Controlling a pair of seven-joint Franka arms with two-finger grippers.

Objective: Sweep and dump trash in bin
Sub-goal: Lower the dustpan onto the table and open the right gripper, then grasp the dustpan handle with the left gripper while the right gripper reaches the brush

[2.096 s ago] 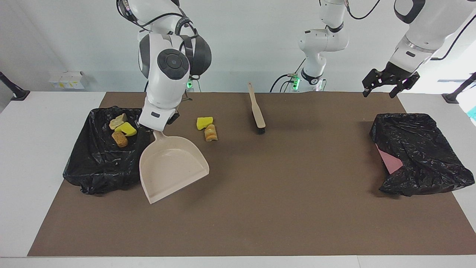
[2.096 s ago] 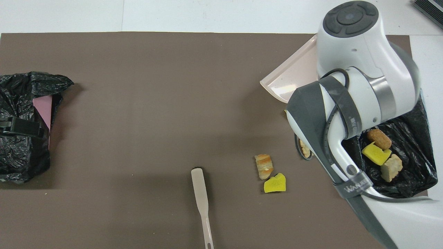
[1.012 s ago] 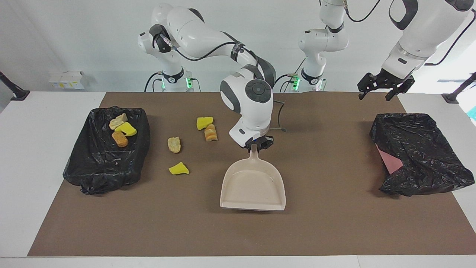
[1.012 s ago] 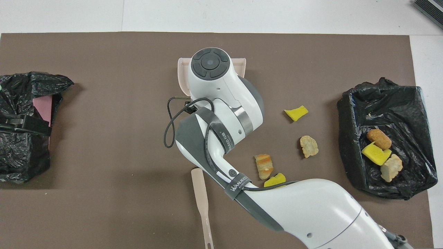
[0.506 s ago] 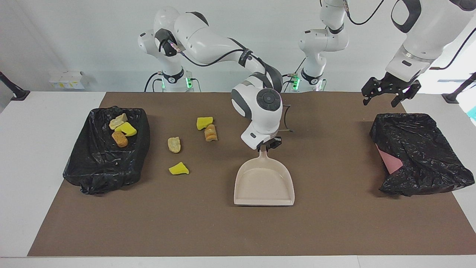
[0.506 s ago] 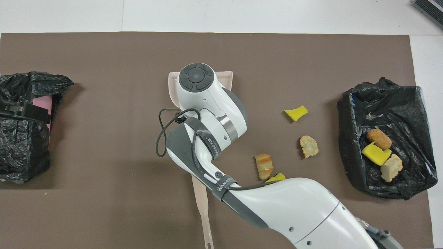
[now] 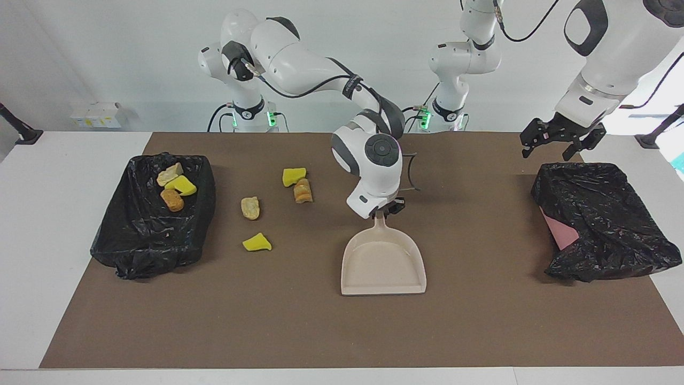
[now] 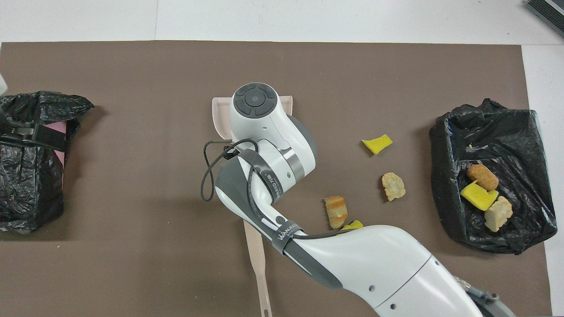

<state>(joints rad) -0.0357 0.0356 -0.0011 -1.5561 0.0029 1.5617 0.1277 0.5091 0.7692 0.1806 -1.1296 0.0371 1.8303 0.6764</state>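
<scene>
While arm-covered, brush [image 8: 257, 259] mostly hidden, handle visible.

Smooth plastic dustpan [image 7: 383, 262], crinkly glossy black bin liner [image 7: 147, 230], matt brown mat [image 7: 481, 321].

Both arms are glossy white with dark grey joint caps and bands. Black cables loop along them. Green lights glow at the bases.

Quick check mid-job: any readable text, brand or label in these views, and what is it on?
"WANJEED": on the grey strap that holds the cable to the right arm, overhead view.
A second strap on that arm carries lettering too foreshortened to read.
The white boxes on the table: markings too small to read.
</scene>
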